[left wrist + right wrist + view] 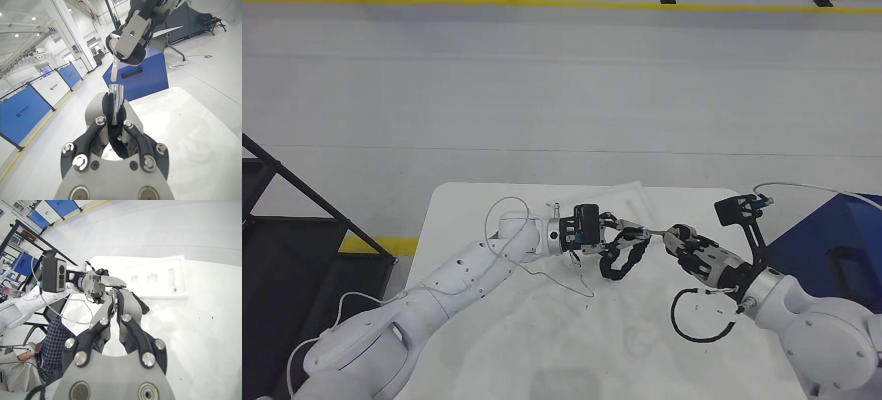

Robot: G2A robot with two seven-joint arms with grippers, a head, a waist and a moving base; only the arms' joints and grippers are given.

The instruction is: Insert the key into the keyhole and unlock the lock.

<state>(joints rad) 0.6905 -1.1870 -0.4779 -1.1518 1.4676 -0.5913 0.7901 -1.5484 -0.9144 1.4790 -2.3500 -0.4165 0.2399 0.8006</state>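
Because both parts are carried in the air above the worktop [642,340], each pair of fingers has its own job. Left fingers [93,111] are clenched on the lock [116,98], a shiny cylinder standing out past their tips. Its end is turned toward the other arm, so that the keyhole can be reached. Just beyond those tips, apart from the cylinder's end by a small gap, is the point of the key [114,70]. Right fingers [132,37] are closed firmly on the head of the key, and the blade sticks out from them toward the lock. I think this grip is chosen so the blade can be pushed in and later turned. Key and keyhole are not touching yet, and the blade seems a little aside of the cylinder's axis, so a fine correction is probably needed first. Under the left fingers the black cable [620,262] of the lock hangs in a loop toward the worktop. Farther behind both pairs of fingers lies a white foam tray [160,279] with small pockets.
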